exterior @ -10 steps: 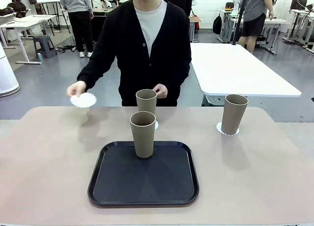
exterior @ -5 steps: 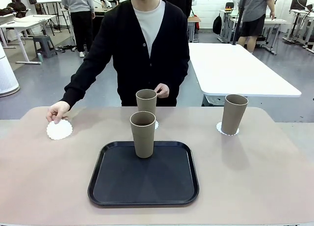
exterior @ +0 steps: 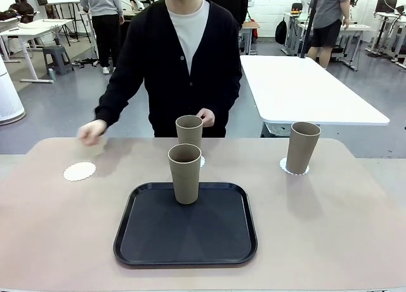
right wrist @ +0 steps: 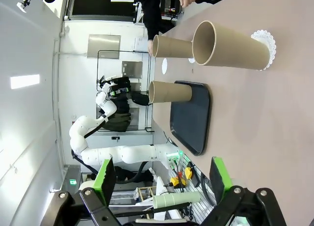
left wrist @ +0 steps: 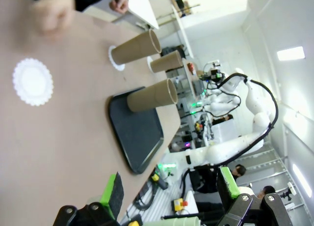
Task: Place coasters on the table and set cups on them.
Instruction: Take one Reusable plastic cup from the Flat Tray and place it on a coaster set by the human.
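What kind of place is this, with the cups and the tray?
Most likely a robotics lab or workshop, not a home. A white robot arm stands beside the table, and a white work table and other people share a big grey-floored room behind.

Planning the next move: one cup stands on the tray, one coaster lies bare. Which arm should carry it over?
Probably left: the bare coaster lies far left on the table, left of the cup on the tray, and the left claw is open.
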Motion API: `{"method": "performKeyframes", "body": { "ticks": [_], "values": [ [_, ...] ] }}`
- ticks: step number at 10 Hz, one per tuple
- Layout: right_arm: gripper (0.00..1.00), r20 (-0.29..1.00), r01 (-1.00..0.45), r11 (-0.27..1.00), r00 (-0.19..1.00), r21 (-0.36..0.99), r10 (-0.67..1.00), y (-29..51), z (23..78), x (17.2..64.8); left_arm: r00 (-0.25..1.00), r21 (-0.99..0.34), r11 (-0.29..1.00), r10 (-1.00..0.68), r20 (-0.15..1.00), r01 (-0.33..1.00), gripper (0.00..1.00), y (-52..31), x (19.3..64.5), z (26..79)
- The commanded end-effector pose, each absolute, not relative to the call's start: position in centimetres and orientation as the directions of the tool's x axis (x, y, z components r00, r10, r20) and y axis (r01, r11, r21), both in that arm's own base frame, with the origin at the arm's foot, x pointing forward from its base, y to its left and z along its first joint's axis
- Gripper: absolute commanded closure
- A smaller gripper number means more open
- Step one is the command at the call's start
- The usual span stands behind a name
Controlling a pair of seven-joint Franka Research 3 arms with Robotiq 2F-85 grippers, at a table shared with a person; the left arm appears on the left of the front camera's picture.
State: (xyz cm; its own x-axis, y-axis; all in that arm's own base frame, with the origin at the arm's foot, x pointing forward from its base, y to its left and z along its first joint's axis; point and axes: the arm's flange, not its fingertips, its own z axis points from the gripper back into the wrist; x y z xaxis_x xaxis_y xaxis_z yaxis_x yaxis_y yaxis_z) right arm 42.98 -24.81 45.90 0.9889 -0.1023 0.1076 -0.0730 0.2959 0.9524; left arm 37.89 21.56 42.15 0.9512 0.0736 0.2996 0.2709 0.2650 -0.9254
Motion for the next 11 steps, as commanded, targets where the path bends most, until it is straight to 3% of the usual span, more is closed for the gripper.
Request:
{"method": "performKeyframes", "body": {
  "ticks": [1,11],
  "values": [
    [0.00,0.110,-0.074,0.296,0.988,0.952,-0.107,-24.88,45.91,43.00,0.952,-0.925,0.268,0.075,0.298,0.269,0.00,21.57,37.64,42.22],
    [0.00,0.110,-0.074,0.296,0.988,0.952,-0.107,-24.88,45.91,43.00,0.952,-0.925,0.268,0.075,0.298,0.269,0.00,21.57,37.64,42.22]
  ]
}}
